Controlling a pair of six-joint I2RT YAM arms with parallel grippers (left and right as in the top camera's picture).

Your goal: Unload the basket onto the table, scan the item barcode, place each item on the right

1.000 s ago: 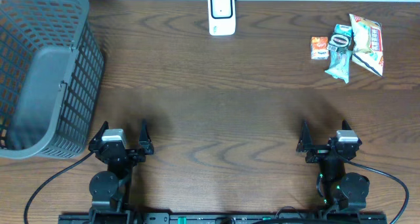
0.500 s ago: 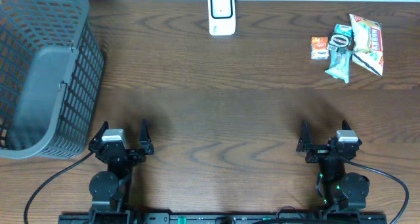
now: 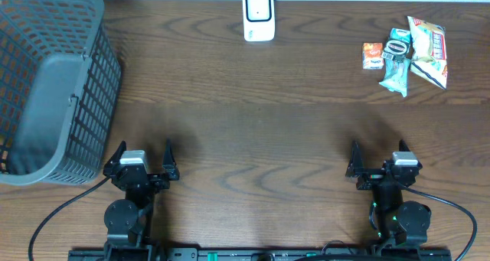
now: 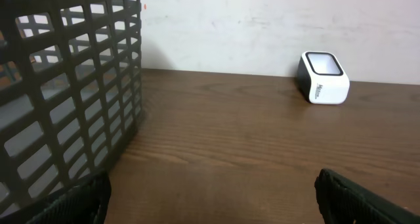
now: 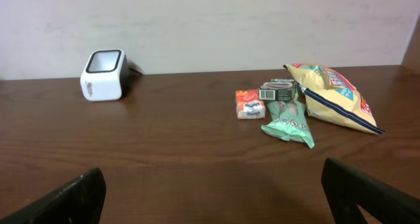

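Note:
The white barcode scanner [image 3: 259, 16] stands at the back middle of the table, also in the left wrist view [image 4: 323, 78] and the right wrist view [image 5: 104, 75]. The items lie in a cluster at the back right: an orange box [image 3: 372, 55] [image 5: 250, 104], a green packet [image 3: 396, 76] [image 5: 289, 124], a yellow chip bag [image 3: 429, 50] [image 5: 331, 96] and a small dark box [image 5: 279, 90]. My left gripper [image 3: 145, 148] [image 4: 213, 204] and right gripper [image 3: 377, 151] [image 5: 213, 198] sit at the front edge, both open and empty, far from the items.
A large dark mesh basket [image 3: 99, 100] [image 4: 65, 106] fills the left side of the table, just beyond my left gripper. Bare wood lies between the grippers and the scanner. A pale wall runs behind the table's back edge.

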